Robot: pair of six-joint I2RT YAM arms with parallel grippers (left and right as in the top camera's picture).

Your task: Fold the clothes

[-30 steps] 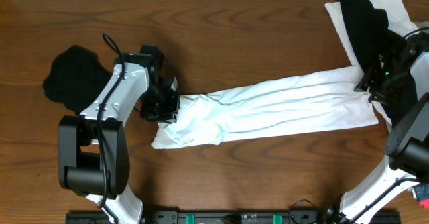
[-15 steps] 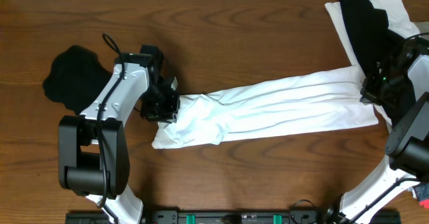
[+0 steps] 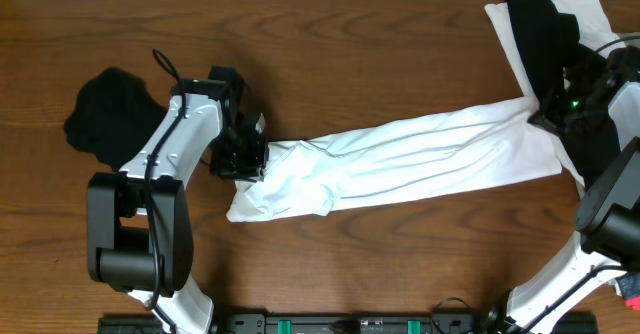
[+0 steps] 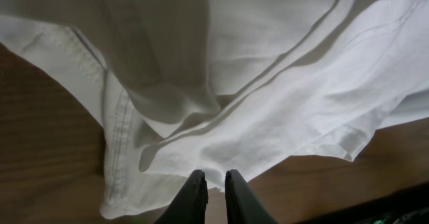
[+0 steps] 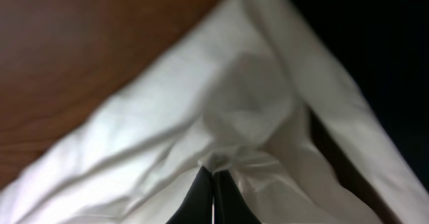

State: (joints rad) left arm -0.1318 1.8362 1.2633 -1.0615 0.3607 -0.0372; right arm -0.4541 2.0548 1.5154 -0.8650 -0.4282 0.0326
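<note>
A white T-shirt (image 3: 400, 159) lies drawn out in a long wrinkled band across the wooden table (image 3: 350, 54). At its left end my left gripper (image 3: 250, 157) is slightly open. In the left wrist view the two dark fingers stand close together at the left gripper (image 4: 213, 184), with a small gap between them. My right gripper (image 3: 545, 119) is shut on the shirt's right end. The right wrist view shows a small bunch of the T-shirt (image 5: 167, 137) squeezed at the right gripper (image 5: 213, 174). No print is visible.
A crumpled black garment (image 3: 105, 114) lies on the table left of my left arm. At the back right corner a black garment (image 3: 545, 29) is draped over a white one (image 3: 590, 9), close behind my right gripper.
My right gripper has shut on the shirt's right end and drawn it slightly toward the back of the table. The left arm and its gripper are unchanged.
</note>
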